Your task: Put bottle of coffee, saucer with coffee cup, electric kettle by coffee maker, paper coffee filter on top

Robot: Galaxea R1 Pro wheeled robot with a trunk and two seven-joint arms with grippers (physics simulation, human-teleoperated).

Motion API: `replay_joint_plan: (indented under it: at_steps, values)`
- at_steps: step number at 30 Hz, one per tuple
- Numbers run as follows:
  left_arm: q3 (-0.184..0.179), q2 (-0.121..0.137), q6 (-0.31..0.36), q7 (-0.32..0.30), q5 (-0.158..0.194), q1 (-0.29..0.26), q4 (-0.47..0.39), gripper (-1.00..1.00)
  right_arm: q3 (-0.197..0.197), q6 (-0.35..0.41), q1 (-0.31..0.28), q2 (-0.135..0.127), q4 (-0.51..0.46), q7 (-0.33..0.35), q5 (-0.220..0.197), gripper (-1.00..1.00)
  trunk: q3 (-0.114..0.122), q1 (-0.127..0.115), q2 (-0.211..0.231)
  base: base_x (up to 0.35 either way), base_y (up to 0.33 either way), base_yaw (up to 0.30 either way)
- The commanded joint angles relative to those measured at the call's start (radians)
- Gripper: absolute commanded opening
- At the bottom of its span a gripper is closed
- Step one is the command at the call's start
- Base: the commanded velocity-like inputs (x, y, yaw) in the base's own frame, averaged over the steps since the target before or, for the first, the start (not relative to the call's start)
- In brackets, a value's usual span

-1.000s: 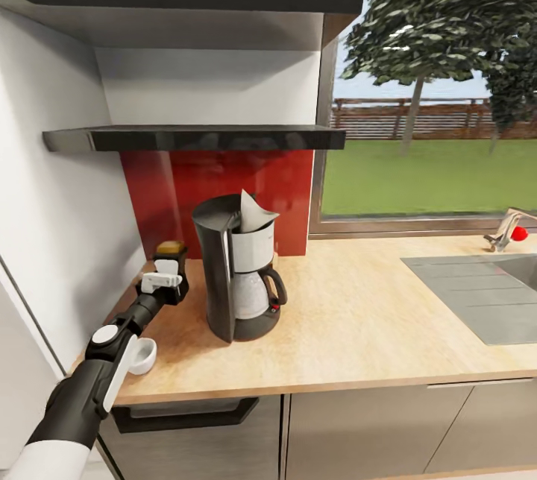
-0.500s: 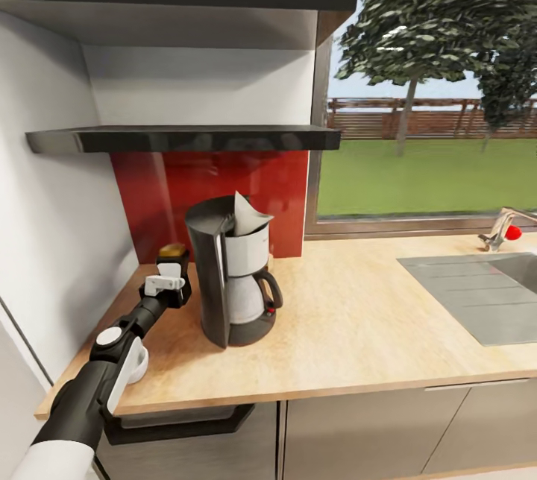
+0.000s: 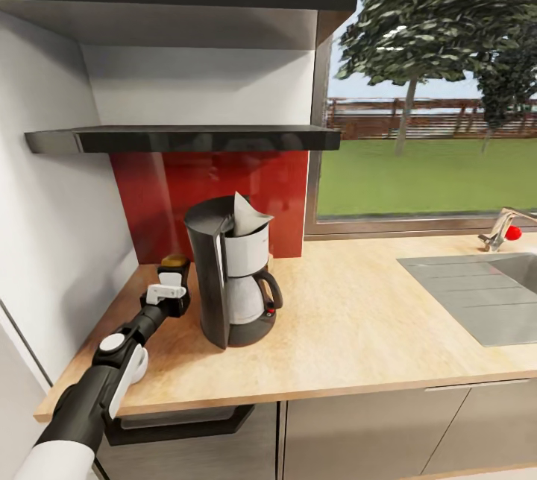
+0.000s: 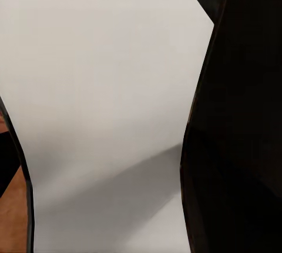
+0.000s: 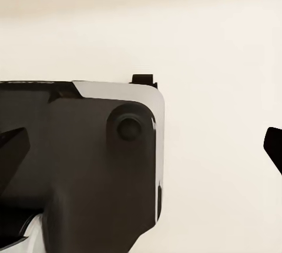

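The black and silver coffee maker [image 3: 224, 279] stands on the light wood countertop [image 3: 358, 331], with a white paper coffee filter [image 3: 246, 215] sticking out of its top. Just left of it, my left gripper [image 3: 170, 288] is shut on the bottle of coffee [image 3: 174, 261]; the brown-orange cap shows above the fingers. In the left wrist view the bottle's white label [image 4: 106, 117] is very close, with a dark finger [image 4: 241, 117] beside it. I cannot tell whether the bottle touches the counter. The black kitchen shelf [image 3: 201, 139] hangs above. My right gripper [image 5: 141, 147] hangs open over a beige surface.
A white wall [image 3: 52, 241] closes the counter's left end and a red backsplash [image 3: 156, 197] runs behind the coffee maker. A grey sink [image 3: 477, 294] with a faucet [image 3: 503, 230] lies at the right, and bare counter stretches between it and the machine.
The head camera shifted slightly over the first half second. My left gripper has come down with the bottle, closer to the countertop beside the coffee maker.
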Motion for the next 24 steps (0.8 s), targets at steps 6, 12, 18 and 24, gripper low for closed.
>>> replay_joint_plan:
  at_steps: [6,12,18,24]
  values:
    - [0.002,-0.003,-0.064,-0.005,0.000,0.021,0.005,-1.00,0.008,0.005,0.000,-0.001,0.000,0.002,-0.010,1.00,-0.001,0.000,-0.001,0.000,0.000,0.000]
    - [0.004,-0.003,-0.093,-0.005,-0.001,0.029,0.030,-1.00,0.008,0.005,0.000,0.000,0.000,0.002,-0.010,1.00,-0.001,0.000,-0.001,0.000,0.000,0.000]
    - [0.004,-0.004,-0.156,-0.004,0.005,0.029,0.085,-1.00,0.008,0.005,0.000,0.000,0.000,0.001,-0.010,1.00,-0.001,0.000,-0.001,0.000,0.000,0.000]
    - [0.004,-0.005,-0.165,-0.003,0.010,0.029,0.095,-1.00,0.008,0.005,0.000,0.000,0.000,0.001,-0.010,1.00,-0.001,0.000,-0.001,0.000,0.000,0.000]
